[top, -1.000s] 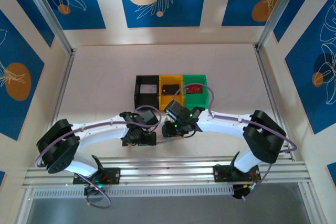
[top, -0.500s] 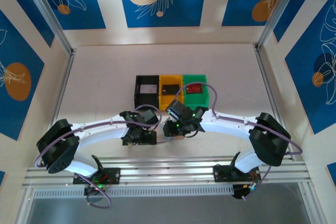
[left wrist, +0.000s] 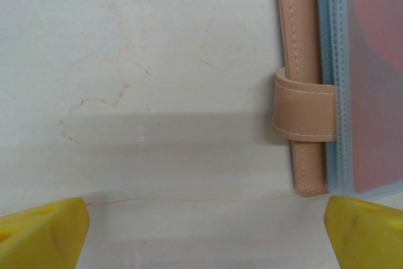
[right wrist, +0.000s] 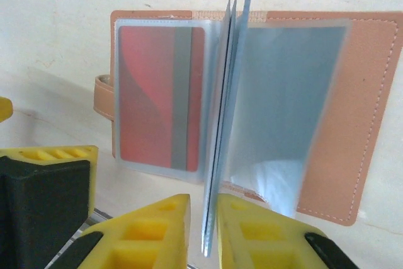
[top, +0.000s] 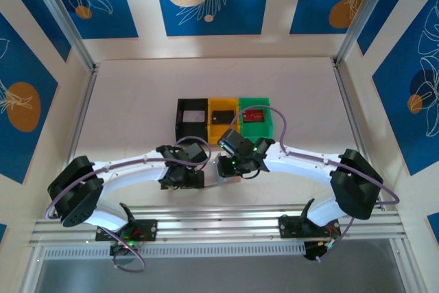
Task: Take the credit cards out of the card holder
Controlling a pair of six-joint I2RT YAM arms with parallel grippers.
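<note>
Holding the left gripper (left wrist: 201, 237) wide apart, low over the pale worktop (left wrist: 126, 61), just left of the card holder (left wrist: 301, 29) and touching nothing, with the snap tab (left wrist: 305, 113) wrapping over the holder's left edge.

Straddling the upright clear leaves (right wrist: 217, 105) at the holder's spine with the right gripper (right wrist: 203, 231). Yellow fingers (right wrist: 252, 231) nearly together, a leaf edge standing between them. Cannot tell whether clamping or only closing in.

Lying spread open and flat at the near side of the worktop, between the two wrists, with a red card (right wrist: 160, 99) tucked in the left pocket.

Standing further off in a row, from left: black bin (top: 180, 118), yellow bin (top: 214, 104), green bin (top: 267, 111). Carrying, in that order, a pale card (top: 195, 116), a dark card (top: 221, 115) and a second red card (top: 254, 116).
</note>
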